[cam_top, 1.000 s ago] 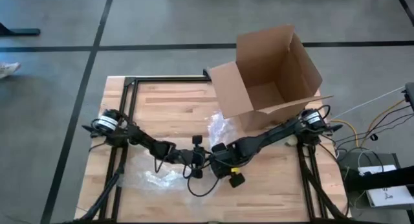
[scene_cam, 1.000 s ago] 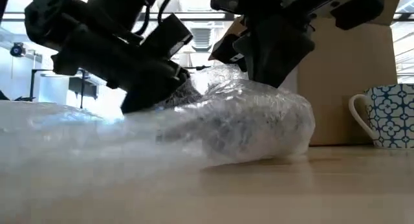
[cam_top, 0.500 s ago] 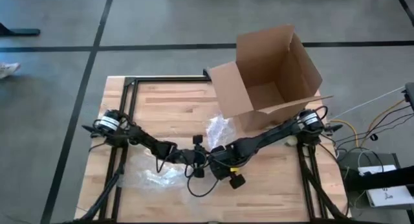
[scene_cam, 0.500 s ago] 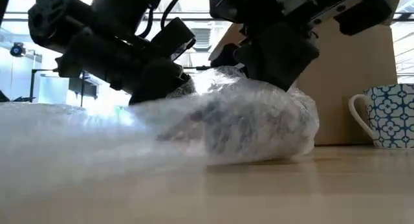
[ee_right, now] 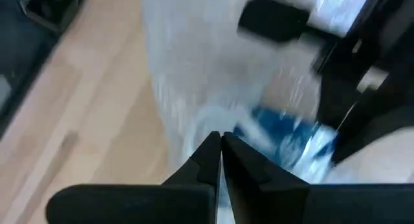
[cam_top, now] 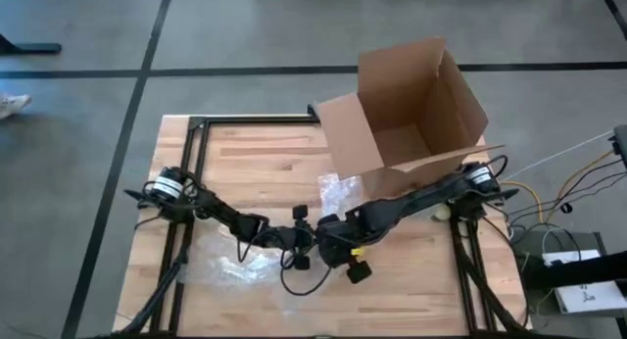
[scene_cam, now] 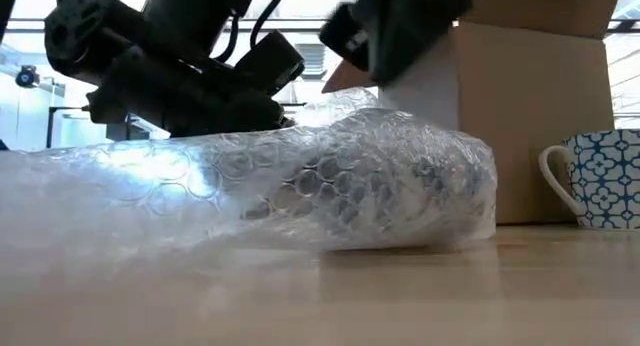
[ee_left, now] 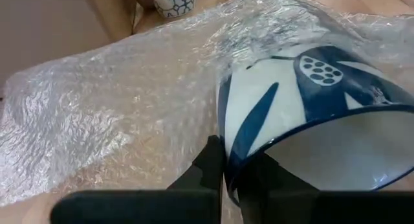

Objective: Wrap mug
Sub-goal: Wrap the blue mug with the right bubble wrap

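Observation:
A blue-and-white mug point(ee_left: 310, 101) lies on its side near the table's middle, under a sheet of bubble wrap point(scene_cam: 200, 186) that covers it and trails toward the table's left point(cam_top: 230, 270). In the low view the mug shows as a wrapped lump point(scene_cam: 400, 186). My left gripper point(cam_top: 297, 249) is shut on the mug's rim. My right gripper point(cam_top: 328, 243) hangs just above the wrapped mug point(scene_cam: 395, 31). Its fingers point(ee_right: 220, 143) are shut with nothing between them. My left gripper pinches the mug's rim wall point(ee_left: 228, 153), one finger point(ee_left: 210, 162) outside and the other point(ee_left: 259, 179) inside the opening. It comes in nearly level from the table's left. The mug lies on its side on the table, opening toward the gripper, with wrap draped over it.
An open cardboard box point(cam_top: 411, 104) stands at the far right of the table, behind the wrapped mug point(scene_cam: 530, 116). A second patterned mug point(scene_cam: 598, 178) stands upright by the box. More crumpled wrap point(cam_top: 338, 192) lies in front of the box.
My right gripper has risen off the top of the wrapped mug and now hangs clear above it. The wrap has settled flatter and longer over the mug and along the table.

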Controlling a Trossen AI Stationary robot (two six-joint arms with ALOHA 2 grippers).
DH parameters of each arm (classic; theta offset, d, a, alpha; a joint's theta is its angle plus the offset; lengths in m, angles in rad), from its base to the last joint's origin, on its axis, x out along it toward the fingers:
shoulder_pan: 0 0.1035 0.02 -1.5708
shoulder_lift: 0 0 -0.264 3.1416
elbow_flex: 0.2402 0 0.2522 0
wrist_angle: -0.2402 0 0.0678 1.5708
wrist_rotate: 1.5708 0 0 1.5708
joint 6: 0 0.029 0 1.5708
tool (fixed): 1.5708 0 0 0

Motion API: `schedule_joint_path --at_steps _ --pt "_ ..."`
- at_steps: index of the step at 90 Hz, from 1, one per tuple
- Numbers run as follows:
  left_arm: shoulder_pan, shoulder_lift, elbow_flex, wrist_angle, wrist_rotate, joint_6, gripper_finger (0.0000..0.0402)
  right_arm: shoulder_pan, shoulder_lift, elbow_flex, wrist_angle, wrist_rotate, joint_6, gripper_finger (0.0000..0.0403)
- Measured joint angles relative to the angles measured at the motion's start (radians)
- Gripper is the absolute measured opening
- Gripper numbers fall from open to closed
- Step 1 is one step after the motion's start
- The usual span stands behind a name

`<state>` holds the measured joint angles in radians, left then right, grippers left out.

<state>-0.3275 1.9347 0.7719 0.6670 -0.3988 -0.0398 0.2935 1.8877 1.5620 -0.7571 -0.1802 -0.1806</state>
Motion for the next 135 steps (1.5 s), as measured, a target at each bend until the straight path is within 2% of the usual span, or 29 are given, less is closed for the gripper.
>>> schedule_joint_path --at_steps 14,44,74,135 --pt "0.000 0.000 0.000 0.000 0.000 0.003 0.0002 0.000 0.007 -0.024 0.076 -0.018 -0.003 0.0000" --pt "0.000 -0.001 -0.001 0.002 0.000 0.005 0.0002 -0.006 0.077 -0.056 0.035 -0.032 0.060 0.0000" --pt "-0.001 -0.002 -0.002 0.029 -0.001 0.013 0.0003 -0.021 0.088 -0.100 0.040 -0.126 0.102 0.0000" --pt "-0.003 -0.002 -0.002 0.036 0.000 0.027 0.0005 -0.023 0.060 0.091 -0.151 -0.129 0.095 0.0000"
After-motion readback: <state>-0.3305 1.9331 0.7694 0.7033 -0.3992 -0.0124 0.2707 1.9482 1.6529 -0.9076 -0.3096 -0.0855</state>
